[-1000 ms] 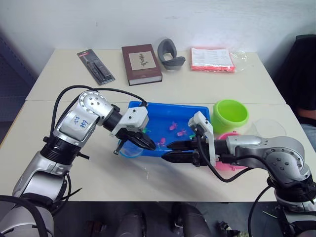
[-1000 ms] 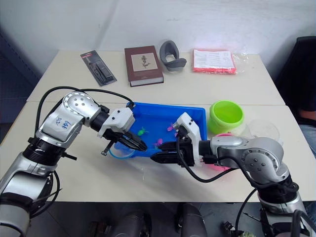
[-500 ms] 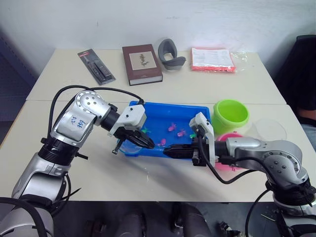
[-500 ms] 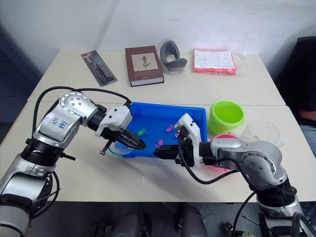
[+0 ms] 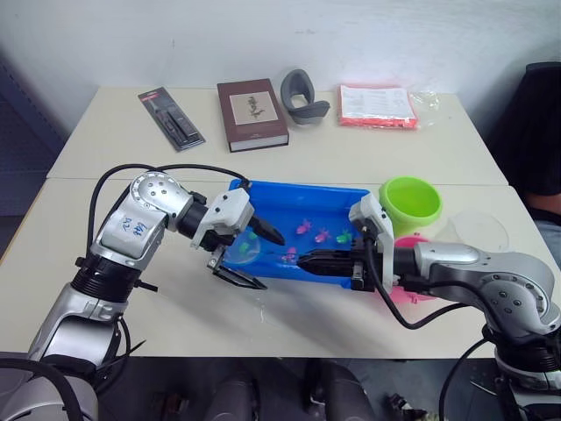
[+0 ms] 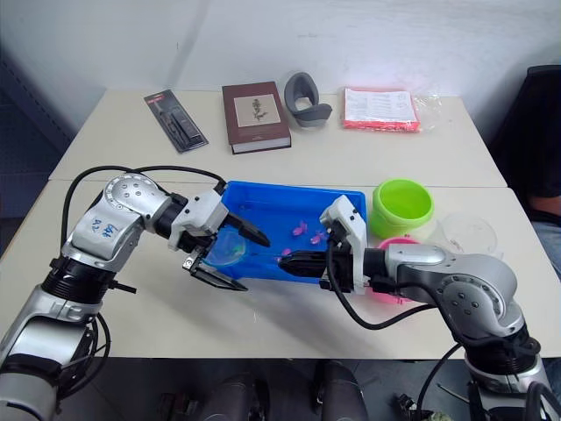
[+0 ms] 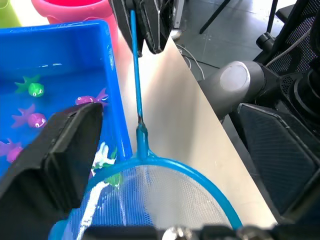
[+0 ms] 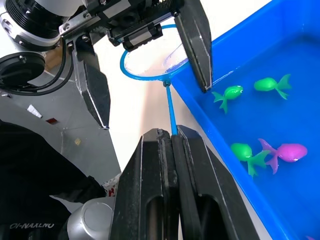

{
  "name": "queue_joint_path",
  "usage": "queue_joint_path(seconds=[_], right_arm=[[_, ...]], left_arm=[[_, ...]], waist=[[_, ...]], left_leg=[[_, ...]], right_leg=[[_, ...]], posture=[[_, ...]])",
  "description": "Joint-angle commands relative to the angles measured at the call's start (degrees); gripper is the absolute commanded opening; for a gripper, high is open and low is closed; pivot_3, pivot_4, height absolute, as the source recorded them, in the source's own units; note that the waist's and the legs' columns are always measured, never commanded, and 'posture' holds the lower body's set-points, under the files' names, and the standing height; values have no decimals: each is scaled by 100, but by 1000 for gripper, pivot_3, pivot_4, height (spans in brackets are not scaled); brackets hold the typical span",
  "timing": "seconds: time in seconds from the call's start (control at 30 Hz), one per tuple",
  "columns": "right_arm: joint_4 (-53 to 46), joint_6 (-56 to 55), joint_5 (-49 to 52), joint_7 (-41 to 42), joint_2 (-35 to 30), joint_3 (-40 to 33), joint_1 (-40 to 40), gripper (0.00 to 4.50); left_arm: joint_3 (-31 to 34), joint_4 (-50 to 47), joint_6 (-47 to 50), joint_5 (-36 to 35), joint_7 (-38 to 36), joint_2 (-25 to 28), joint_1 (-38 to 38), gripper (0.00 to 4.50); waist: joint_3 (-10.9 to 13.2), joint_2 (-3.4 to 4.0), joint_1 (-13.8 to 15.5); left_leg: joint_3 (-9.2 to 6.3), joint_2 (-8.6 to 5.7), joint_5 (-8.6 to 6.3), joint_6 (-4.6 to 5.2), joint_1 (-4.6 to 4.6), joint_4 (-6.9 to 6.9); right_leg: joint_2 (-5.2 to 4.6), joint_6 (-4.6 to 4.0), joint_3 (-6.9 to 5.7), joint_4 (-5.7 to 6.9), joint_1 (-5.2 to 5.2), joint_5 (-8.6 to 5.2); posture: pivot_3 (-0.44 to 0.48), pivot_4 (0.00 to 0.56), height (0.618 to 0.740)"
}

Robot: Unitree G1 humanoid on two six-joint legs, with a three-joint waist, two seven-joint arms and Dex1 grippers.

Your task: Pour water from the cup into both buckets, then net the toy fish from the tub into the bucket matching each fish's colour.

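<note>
A small blue net (image 5: 237,252) has its hoop over the near left rim of the blue tub (image 5: 289,197). My right gripper (image 5: 300,260) is shut on its thin handle (image 8: 169,107). My left gripper (image 5: 254,257) stands open, one finger on each side of the hoop (image 7: 165,185), not touching it. Several green and pink toy fish (image 8: 227,94) float in the tub. The lime green bucket (image 5: 409,203) stands right of the tub. The pink bucket (image 5: 409,266) is partly hidden behind my right arm. The clear cup (image 5: 478,230) sits at the far right.
Along the table's far side lie a black packet (image 5: 170,117), a brown book (image 5: 252,114), a grey curved object (image 5: 301,95) and a red-and-white packet (image 5: 377,105). A black chair (image 5: 536,132) stands off the right edge.
My right gripper shut on the net's handle. My left gripper then opened and let go of the net. The hoop has barely moved and is still near the tub's rim.
</note>
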Motion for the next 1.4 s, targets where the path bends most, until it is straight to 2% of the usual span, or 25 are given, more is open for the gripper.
queue_joint_path(seconds=[0.03,0.17,0.43,0.53,0.6,0.77,0.83,0.87,0.93,1.07,1.4], right_arm=[[-240,-145,-134,210,-169,-106,-69,0],[-450,-496,-845,529,-447,279,-232,0],[-591,-1061,-1762,918,-488,710,-320,0],[-648,-1135,-1988,1026,-513,819,-345,0],[-677,-1133,-2064,1043,-486,817,-324,0],[-675,-980,-2016,980,-385,681,-248,0],[-715,-679,-1638,1008,-365,563,-222,0],[-733,-608,-1572,971,-336,513,-213,0],[-778,-536,-1529,970,-337,479,-204,656],[-772,-486,-1456,858,-270,353,-200,2316],[-671,-436,-1297,687,-83,225,-248,2316]], left_arm=[[37,37,-37,52,14,-95,-76,4455],[35,-12,309,60,181,-168,-149,4455],[-52,80,445,405,436,-251,-250,4455],[-54,135,476,505,549,-293,-288,3662],[-62,146,477,548,577,-303,-293,2959],[-132,220,401,652,552,-326,-339,776],[-142,211,394,668,560,-352,-331,48],[-144,205,392,675,564,-367,-328,48],[-147,181,400,679,556,-383,-320,0],[-157,155,409,673,522,-385,-307,0],[-187,104,481,652,447,-365,-271,0]], waist=[[0,0,-5],[0,0,-5],[0,0,-1],[0,0,-2],[0,0,-3],[0,0,-3],[0,0,0],[0,0,-2],[0,0,-5],[0,0,-6],[0,0,-4]], left_leg=[[0,-1,0,0,0,1],[1,-2,0,0,0,0],[2,-6,0,0,1,2],[2,-6,0,0,1,4],[2,-5,0,0,1,4],[2,-4,0,0,1,4],[2,-4,0,0,1,5],[1,-3,0,0,1,5],[2,-3,0,0,1,6],[1,-4,0,0,1,6],[1,-4,0,0,1,6]], right_leg=[[0,0,0,0,0,0],[1,0,-1,1,0,0],[3,0,-1,1,0,0],[2,1,-2,2,0,1],[2,1,-2,2,0,1],[2,1,-3,3,0,1],[2,1,-3,3,0,1],[2,1,-3,4,0,1],[2,1,-3,4,0,1],[3,0,-3,5,0,1],[2,0,-3,6,1,1]], posture=[[0,150,740],[0,150,740],[0,150,740],[0,150,740],[0,150,740],[0,150,740],[0,150,740],[0,150,740],[0,150,740],[0,150,740],[0,150,740]])
